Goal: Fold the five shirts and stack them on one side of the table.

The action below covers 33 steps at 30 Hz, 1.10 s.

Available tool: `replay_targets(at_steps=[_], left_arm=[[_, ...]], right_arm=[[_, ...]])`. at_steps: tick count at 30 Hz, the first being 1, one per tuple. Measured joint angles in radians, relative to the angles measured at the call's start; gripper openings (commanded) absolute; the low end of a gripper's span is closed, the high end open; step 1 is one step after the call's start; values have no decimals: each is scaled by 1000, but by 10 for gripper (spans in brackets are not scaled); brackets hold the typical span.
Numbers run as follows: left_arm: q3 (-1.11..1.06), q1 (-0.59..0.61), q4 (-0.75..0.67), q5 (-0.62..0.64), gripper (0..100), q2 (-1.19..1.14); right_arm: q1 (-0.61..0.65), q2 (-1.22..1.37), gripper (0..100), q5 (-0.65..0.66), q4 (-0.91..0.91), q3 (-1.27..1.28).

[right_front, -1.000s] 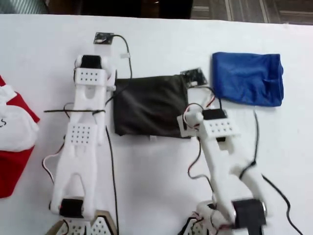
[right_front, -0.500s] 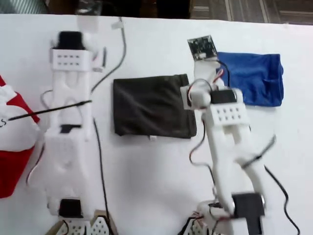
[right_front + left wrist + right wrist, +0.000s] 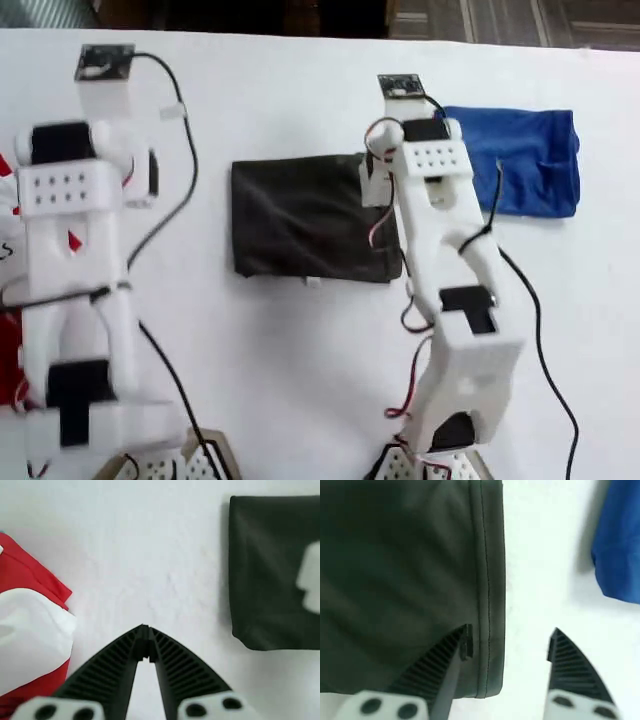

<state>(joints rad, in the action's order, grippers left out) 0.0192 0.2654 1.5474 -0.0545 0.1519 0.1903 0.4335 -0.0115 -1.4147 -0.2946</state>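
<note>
A folded black shirt (image 3: 300, 215) lies flat in the middle of the white table. A folded blue shirt (image 3: 530, 160) lies to its right. At the left edge a crumpled red and white shirt (image 3: 25, 575) lies unfolded. My right gripper (image 3: 510, 635) is open at the black shirt's (image 3: 400, 570) hemmed right edge: one finger over the cloth, the other over bare table, with the blue shirt (image 3: 620, 545) beyond. The right arm (image 3: 430, 170) stands between the two folded shirts. My left gripper (image 3: 146, 630) is shut on nothing, above bare table between the red shirt and the black shirt (image 3: 270, 570).
The left arm (image 3: 70, 180) stretches along the table's left part, partly covering the red shirt. Black cables (image 3: 180, 200) trail from both arms across the table. The table's far edge (image 3: 300, 36) runs along the back, with dark floor beyond. Both arm bases sit at the front edge.
The left arm swung left, away from the black shirt toward the red and white one. The right arm moved farther back along the black shirt's right edge.
</note>
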Motion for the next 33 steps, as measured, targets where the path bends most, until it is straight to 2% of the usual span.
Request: replay_targets(at_steps=[5,10,16,22,27,31,33], left_arm=[[-253,2,-89,-11,27,161],[-417,0,-115,-12,27,262],[-457,2,-132,-14,27,331],[-457,2,-169,-15,27,334],[-457,2,-181,-15,27,334],[-457,2,-181,-15,27,334],[-457,0,-186,-15,27,334]], right_arm=[[0,166,255,-3,-95,-219],[0,344,255,-3,-121,-377],[11,506,255,-3,-167,-537],[80,631,247,20,-292,-680],[126,667,152,106,-325,-695],[126,667,8,124,-325,-698],[126,667,22,124,-325,-698]])
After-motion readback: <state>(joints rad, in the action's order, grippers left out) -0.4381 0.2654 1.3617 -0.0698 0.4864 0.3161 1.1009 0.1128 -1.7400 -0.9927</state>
